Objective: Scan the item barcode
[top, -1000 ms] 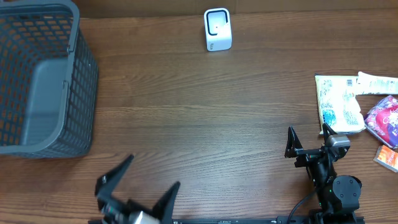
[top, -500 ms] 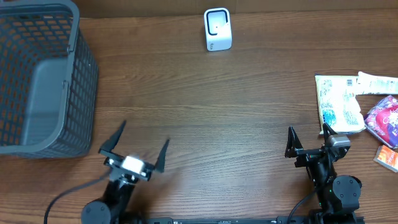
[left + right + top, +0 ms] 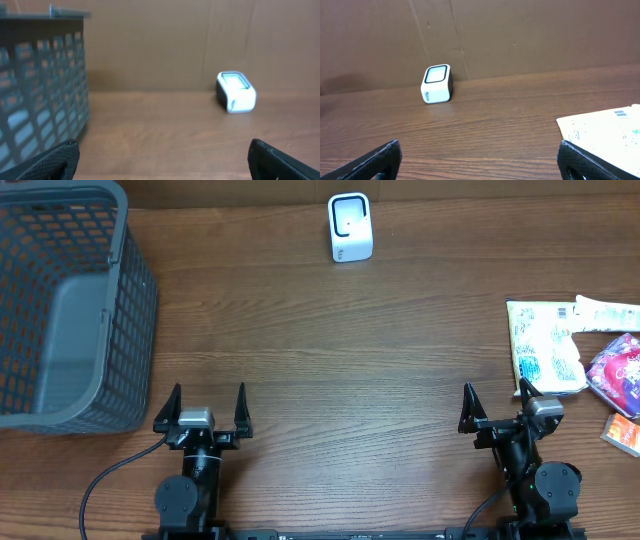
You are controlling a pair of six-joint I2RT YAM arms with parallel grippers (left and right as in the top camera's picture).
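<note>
Standing wide open and empty, the left end effector (image 3: 208, 395) and the right end effector (image 3: 495, 392) sit well above the table (image 3: 330, 370). The white packet (image 3: 545, 345) lies just ahead-right of the right end effector; the scanner (image 3: 350, 227) stands far ahead, between both.

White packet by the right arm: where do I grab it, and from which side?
The white packet lies flat, with other goods crowding its right side, so probably grip its bare left long edge, coming from the left with the open right gripper.
</note>
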